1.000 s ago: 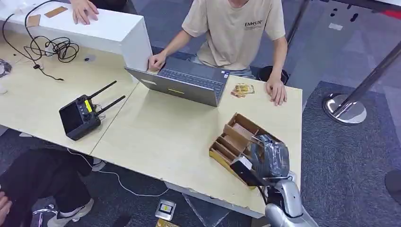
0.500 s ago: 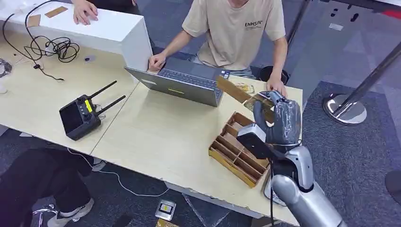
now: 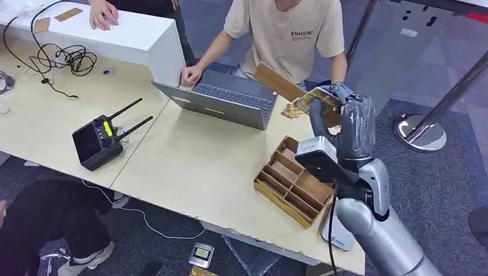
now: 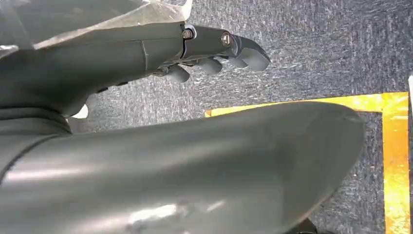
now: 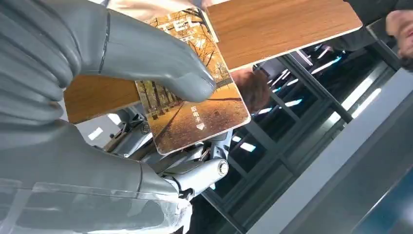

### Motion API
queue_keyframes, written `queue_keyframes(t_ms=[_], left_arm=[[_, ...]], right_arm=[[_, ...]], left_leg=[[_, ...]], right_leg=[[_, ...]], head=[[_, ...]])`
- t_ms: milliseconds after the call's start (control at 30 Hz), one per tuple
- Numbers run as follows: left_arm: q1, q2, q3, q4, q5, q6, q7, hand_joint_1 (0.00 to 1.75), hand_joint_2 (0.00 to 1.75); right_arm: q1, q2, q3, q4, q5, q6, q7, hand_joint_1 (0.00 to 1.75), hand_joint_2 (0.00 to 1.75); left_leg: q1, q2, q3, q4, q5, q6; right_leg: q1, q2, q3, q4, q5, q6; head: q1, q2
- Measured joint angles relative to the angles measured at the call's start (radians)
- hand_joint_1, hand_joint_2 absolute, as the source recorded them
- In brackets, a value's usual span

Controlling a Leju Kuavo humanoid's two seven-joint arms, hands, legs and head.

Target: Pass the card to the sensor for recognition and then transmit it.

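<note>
Since a moment ago, my right robot hand [image 3: 339,123] has risen from the wooden organizer tray [image 3: 293,179] and now hangs above it, carrying the card [image 3: 313,100] up with it. A second ago that robot hand was down at the tray's compartments; now it is raised, beyond the tray's far edge, toward the seated person [image 3: 282,34].

In the right wrist view the card [image 5: 192,105] is pinched between my thick thumb and the darker fingers [image 5: 199,170] behind it; its face shows an autumn tree picture. A wooden board [image 5: 272,29] lies just behind the card, and in the head view this board [image 3: 276,81] is held tilted in the same hand beyond the tray, beside the laptop [image 3: 221,100].

The tray sits on the counter [image 3: 190,167], near its front right corner. More cards [image 3: 292,109] lie on the counter just beyond the tray. A black remote controller [image 3: 98,141] with two antennas rests well to the left of the tray.

My left robot hand [image 4: 214,53] hangs over grey carpet with a yellow floor line [image 4: 311,102], fingers stretched out and holding nothing.
</note>
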Motion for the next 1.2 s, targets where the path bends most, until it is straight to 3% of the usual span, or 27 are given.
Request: queue_keyframes(t_ms=[300,433,567,867,1200], left_arm=[[-0.002,-0.001,-0.002,0.000,-0.007,-0.003,0.007,0.00,0.00],[-0.013,-0.001,-0.004,0.000,-0.019,-0.009,0.016,0.00,0.00],[-0.026,-0.001,-0.012,0.000,-0.022,-0.013,0.018,0.00,0.00],[-0.037,-0.001,-0.019,0.000,-0.013,-0.013,0.018,0.00,0.00],[-0.038,0.002,-0.021,0.000,-0.013,-0.006,0.026,0.00,0.00]], right_arm=[[-0.048,0.006,0.002,0.007,0.010,0.024,-0.007,1.75,1.75],[-0.157,-0.002,0.005,0.050,0.053,0.097,0.008,1.75,1.75],[-0.288,-0.011,0.016,0.151,0.141,0.123,0.011,1.75,1.75],[-0.484,-0.006,0.083,0.435,0.324,0.081,0.018,1.75,1.75],[-0.555,0.011,0.174,0.674,0.553,0.023,0.054,1.75,1.75]], left_leg=[[0.000,0.000,-0.001,0.000,0.000,0.000],[0.000,0.000,-0.001,0.000,0.000,0.000],[0.000,0.000,-0.001,0.000,0.000,0.000],[0.000,-0.002,-0.003,0.000,0.000,0.000],[0.000,-0.002,-0.003,0.000,0.000,0.000]], right_leg=[[0.000,0.000,-0.001,0.000,0.000,0.000],[0.000,0.000,0.000,0.000,0.000,0.000],[0.000,0.000,0.000,0.000,0.001,0.000],[0.000,-0.001,-0.002,0.000,0.000,0.000],[0.000,-0.001,-0.003,0.000,0.000,0.001]], head=[[0.000,0.000],[0.000,0.000],[0.000,0.000],[0.000,0.000],[0.000,0.000]])
